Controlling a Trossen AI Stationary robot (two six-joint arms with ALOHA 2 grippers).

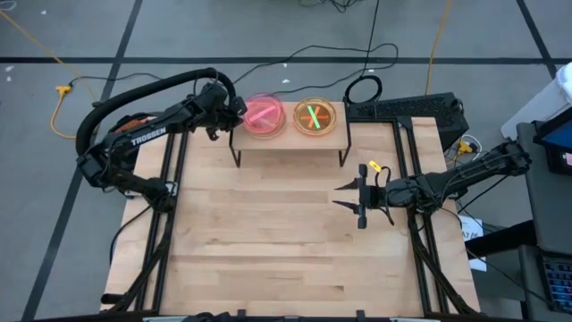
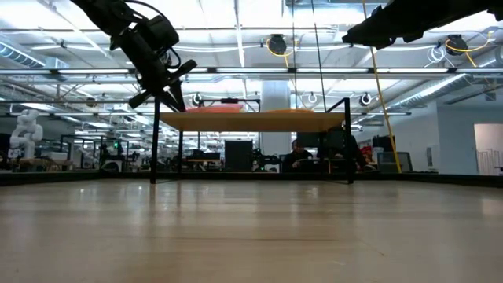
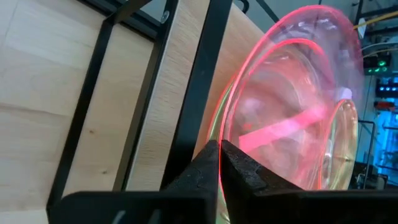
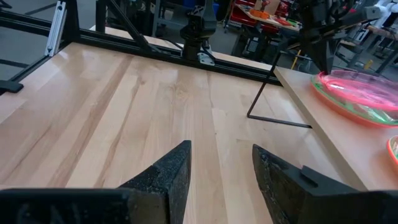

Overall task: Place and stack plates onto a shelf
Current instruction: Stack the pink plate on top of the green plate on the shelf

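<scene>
Left claw (image 1: 234,116) is clamped on the pink plate (image 1: 263,115) at the shelf's (image 1: 290,141) left edge; releasing off-centre could topple that stack. Right claw (image 1: 356,199) hangs open over the bench (image 1: 268,241).

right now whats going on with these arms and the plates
Plates are being stacked on the shelf at the far end of the table. The left hand is at the shelf's left end, shut on the rim of the pink plate, which tops a stack there. A second stack topped by an orange plate sits beside it on the shelf. The right hand waits open above the bare tabletop in front of the shelf, holding nothing.
</scene>
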